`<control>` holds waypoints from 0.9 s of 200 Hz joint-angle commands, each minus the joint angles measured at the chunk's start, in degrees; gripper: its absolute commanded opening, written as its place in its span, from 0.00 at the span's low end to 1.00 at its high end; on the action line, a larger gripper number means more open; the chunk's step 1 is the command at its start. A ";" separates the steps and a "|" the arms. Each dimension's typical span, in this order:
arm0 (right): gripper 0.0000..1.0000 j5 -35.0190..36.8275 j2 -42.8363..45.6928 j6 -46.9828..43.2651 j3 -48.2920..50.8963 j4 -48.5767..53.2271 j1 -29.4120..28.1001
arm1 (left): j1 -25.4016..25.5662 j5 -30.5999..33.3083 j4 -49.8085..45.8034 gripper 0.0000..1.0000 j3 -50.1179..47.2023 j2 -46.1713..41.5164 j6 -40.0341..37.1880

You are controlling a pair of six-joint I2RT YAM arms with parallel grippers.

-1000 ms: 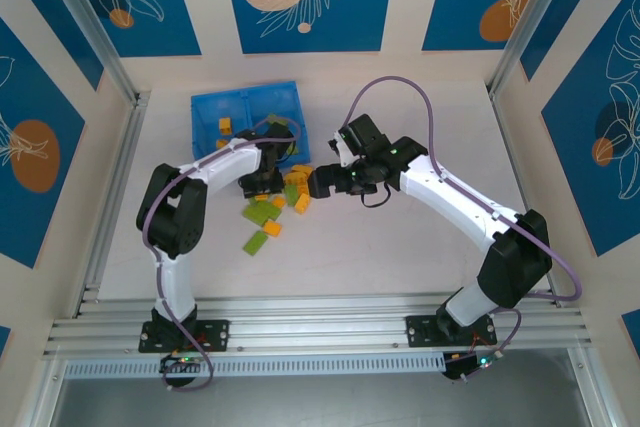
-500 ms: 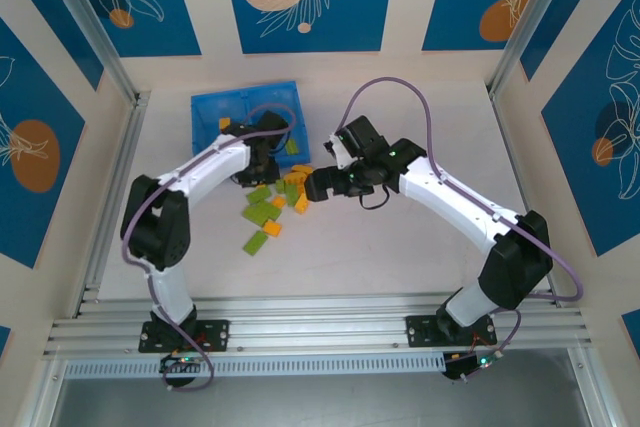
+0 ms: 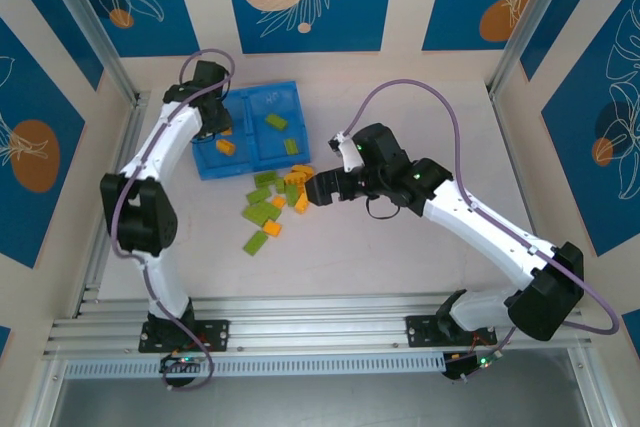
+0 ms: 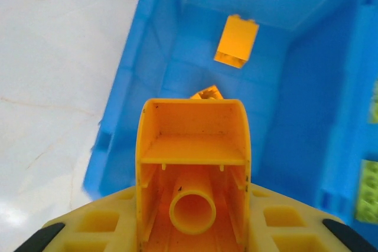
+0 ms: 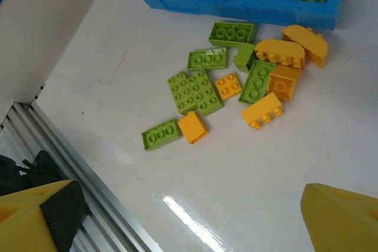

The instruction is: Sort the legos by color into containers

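Note:
My left gripper hangs over the left compartment of the blue tray, shut on an orange-yellow arched lego that sits between its fingers. Below it in that compartment lie two orange legos; one is partly hidden behind the held brick. Green legos lie in the right compartment. A loose pile of green and orange legos rests on the table in front of the tray. My right gripper stands open at the pile's right side, nothing between its fingers.
In the right wrist view the pile spreads just below the tray's front wall, with bare white table nearer me. An aluminium rail runs along the table's edge at the left.
My left arm has lifted away from the pile and swung back left over the tray's left compartment, carrying the orange lego. The right arm has shifted slightly and stays open.

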State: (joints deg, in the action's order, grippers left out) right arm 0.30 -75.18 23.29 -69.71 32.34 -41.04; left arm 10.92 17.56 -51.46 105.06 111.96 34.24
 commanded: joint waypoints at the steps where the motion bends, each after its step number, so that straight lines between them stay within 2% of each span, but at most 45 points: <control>1: 0.96 2.20 1.99 -0.22 0.97 1.83 -0.01 | -0.42 -4.01 -1.09 0.33 5.89 6.53 -1.60; 22: 0.96 2.73 3.07 -0.04 1.51 2.28 0.10 | -0.80 -5.59 -2.83 0.39 9.97 11.87 0.47; 43: 0.96 3.94 3.63 -0.12 1.30 3.23 0.24 | -0.99 -6.30 -2.38 0.47 10.09 13.43 2.16; 88: 0.96 4.35 1.70 -0.04 -0.12 3.61 0.34 | -0.96 -6.05 -0.91 0.51 7.01 8.54 1.70; 133: 0.96 3.65 -4.34 -0.12 -3.91 3.35 -1.38 | 0.25 -7.98 -0.77 0.51 1.67 -10.43 -2.39; 158: 0.96 5.53 -10.51 -0.44 -8.19 6.11 -5.14 | 3.09 -7.44 -3.12 0.52 -2.47 -22.53 -14.07; 180: 0.95 6.94 -16.95 -1.50 -12.55 8.85 -9.90 | 5.07 -8.67 -3.97 0.53 -10.18 -33.87 -25.86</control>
State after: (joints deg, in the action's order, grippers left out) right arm 5.48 -86.91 23.27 -77.60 37.30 -46.57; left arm 13.80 10.50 -51.33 101.69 86.94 23.51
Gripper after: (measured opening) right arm 0.955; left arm 0.521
